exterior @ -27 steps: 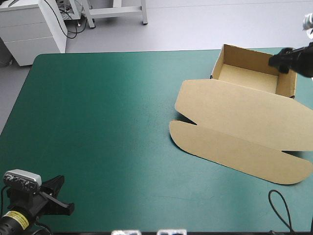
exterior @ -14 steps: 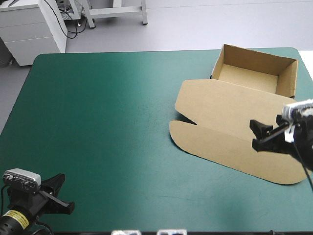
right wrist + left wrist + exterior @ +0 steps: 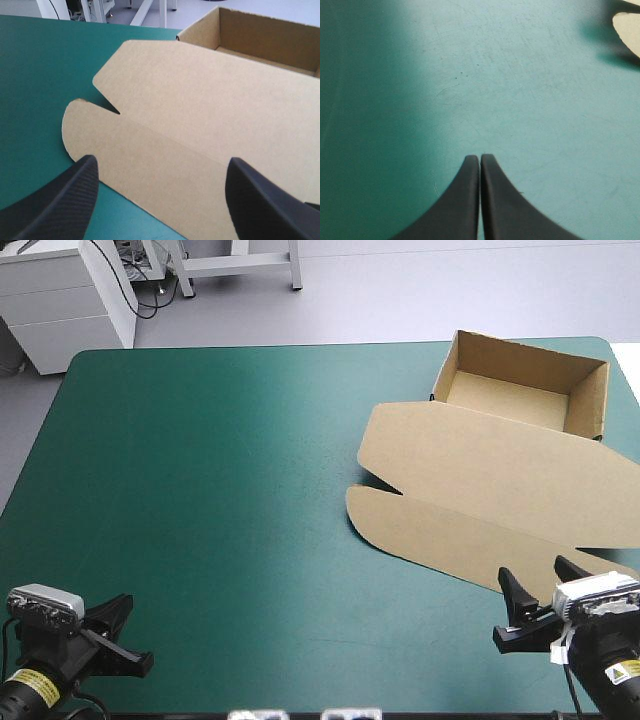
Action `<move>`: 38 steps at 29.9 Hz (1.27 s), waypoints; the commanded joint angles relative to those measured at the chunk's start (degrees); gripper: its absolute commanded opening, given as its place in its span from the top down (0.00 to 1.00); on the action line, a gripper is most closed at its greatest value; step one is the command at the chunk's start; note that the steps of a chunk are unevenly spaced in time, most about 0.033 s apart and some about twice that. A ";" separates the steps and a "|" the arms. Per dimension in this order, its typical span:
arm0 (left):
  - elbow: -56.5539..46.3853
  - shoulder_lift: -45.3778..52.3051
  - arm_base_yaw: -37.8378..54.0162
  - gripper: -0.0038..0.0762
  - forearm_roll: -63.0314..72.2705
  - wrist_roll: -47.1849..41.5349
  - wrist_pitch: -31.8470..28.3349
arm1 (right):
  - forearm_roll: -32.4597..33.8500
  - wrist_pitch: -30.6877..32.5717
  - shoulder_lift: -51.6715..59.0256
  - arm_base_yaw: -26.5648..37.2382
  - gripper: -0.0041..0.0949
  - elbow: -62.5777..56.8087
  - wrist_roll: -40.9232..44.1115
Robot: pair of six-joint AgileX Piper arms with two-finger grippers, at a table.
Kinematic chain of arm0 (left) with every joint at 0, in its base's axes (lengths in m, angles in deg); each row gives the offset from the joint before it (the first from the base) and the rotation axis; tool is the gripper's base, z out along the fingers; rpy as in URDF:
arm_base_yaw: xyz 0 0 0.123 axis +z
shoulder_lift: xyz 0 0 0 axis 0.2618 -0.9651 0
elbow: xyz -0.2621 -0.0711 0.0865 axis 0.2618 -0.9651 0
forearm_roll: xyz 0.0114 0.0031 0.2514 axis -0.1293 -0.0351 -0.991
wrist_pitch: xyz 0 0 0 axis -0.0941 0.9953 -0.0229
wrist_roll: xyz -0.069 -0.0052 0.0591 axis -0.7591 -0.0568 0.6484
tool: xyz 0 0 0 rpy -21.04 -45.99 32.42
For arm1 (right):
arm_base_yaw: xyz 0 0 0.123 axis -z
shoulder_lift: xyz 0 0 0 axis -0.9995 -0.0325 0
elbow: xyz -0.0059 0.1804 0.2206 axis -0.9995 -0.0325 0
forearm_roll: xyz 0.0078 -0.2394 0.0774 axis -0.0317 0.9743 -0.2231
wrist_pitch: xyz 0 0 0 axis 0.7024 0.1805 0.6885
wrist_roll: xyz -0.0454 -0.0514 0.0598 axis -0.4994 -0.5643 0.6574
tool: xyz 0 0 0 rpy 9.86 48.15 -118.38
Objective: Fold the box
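Brown box [image 3: 470, 460] at two o'clock, tray open, lid flat; right gripper [image 3: 532, 570] spread wide, five o'clock; left gripper [image 3: 480, 157] clenched empty, seven o'clock.

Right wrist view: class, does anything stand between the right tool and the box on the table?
Nothing visible does. The open right tool points straight at the box, whose flat lid lies just ahead; only teal-green cover shows beside it.
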 commanded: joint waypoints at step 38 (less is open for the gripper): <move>-1.30 1.12 -0.28 0.96 -0.48 0.09 -5.40 | 14.28 -8.35 8.85 -11.53 0.44 -6.47 12.80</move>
